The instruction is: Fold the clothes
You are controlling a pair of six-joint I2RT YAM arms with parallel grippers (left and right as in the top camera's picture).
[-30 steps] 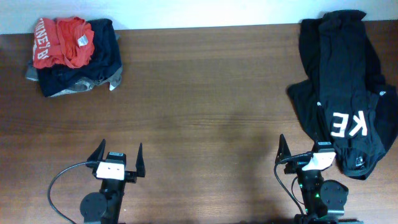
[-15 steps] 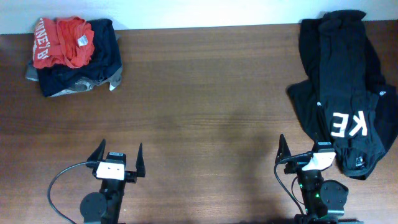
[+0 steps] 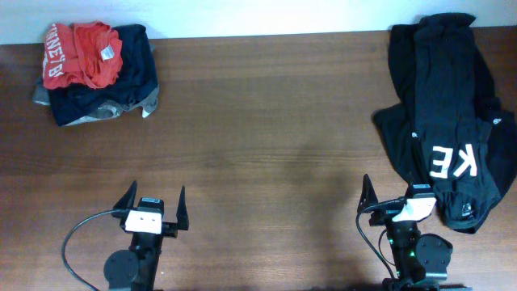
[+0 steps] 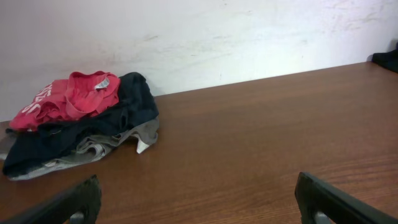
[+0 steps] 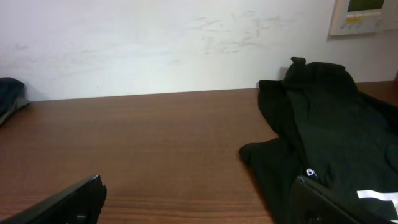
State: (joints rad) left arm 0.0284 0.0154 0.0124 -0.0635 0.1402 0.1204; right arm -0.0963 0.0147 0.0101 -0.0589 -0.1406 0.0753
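Note:
The clothes, a red-orange T-shirt (image 3: 81, 55) with white lettering, lie crumpled on top of a pile at the far left corner of the table; the left wrist view shows the T-shirt (image 4: 68, 99) far ahead to the left. My left gripper (image 3: 157, 194) sits near the front edge, open and empty, well short of the shirt. In its own view the left gripper (image 4: 197, 186) has only bare wood between the fingers. My right gripper (image 3: 396, 187) (image 5: 198, 183) is open and empty at the front right.
A dark navy pile (image 3: 105, 89) (image 4: 74, 134) with grey cloth under it lies beneath the red shirt. A black garment with white letters (image 3: 444, 105) (image 5: 323, 118) is spread along the right side, its edge under my right gripper's outer finger. A wall panel (image 5: 364, 15) hangs behind.

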